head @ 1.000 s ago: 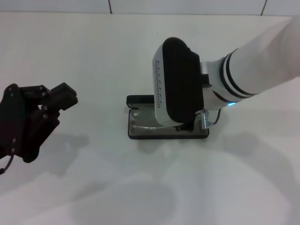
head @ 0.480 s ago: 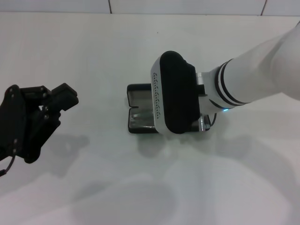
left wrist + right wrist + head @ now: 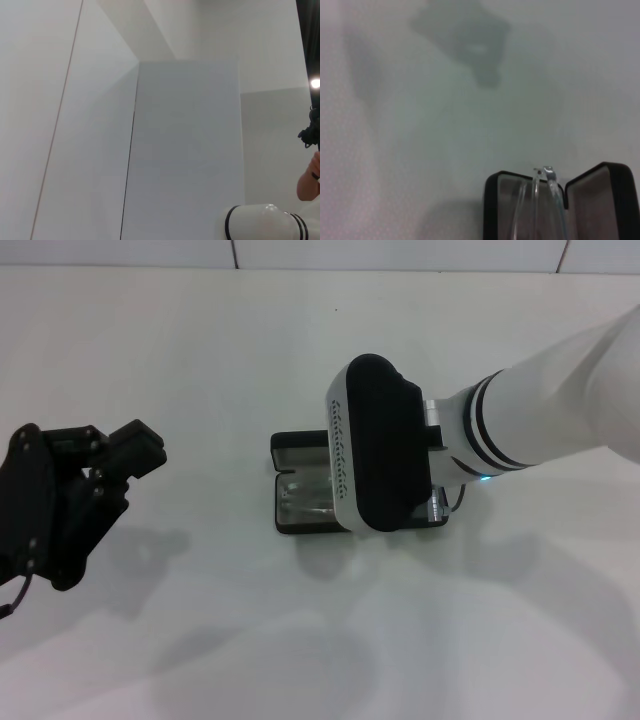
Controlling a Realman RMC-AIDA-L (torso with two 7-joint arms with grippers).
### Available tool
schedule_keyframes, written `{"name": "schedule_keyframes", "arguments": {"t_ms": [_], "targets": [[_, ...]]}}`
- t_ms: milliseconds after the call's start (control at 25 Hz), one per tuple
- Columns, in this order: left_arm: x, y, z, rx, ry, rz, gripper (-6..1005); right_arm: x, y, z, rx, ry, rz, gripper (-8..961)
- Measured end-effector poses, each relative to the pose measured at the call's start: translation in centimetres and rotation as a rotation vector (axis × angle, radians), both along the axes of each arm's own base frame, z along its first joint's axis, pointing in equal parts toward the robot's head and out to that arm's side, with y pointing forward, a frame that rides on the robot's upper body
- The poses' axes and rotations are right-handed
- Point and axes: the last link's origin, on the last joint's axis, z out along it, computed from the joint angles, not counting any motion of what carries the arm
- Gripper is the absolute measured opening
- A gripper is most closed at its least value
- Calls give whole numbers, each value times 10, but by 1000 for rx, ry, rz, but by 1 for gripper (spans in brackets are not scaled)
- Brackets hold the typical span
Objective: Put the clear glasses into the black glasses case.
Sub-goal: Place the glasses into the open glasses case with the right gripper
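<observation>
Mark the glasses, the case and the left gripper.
glasses [image 3: 551,192], right wrist view, clear temple arm.
case [image 3: 491,200], right wrist view, black rim of one half.
left gripper [image 3: 70,495], head view, black body.

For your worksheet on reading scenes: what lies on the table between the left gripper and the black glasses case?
Nothing: in the head view only bare white table separates the left gripper from the open black glasses case.
</observation>
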Motion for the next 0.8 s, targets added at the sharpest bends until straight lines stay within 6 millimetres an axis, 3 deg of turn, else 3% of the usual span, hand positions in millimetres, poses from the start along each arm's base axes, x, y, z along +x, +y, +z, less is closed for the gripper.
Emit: {"name": "schedule_keyframes", "arguments": {"t_ms": [800], "targets": [[0,0,0,2,-3,3,57,-1,0,1,6,-3,0,222]]}}
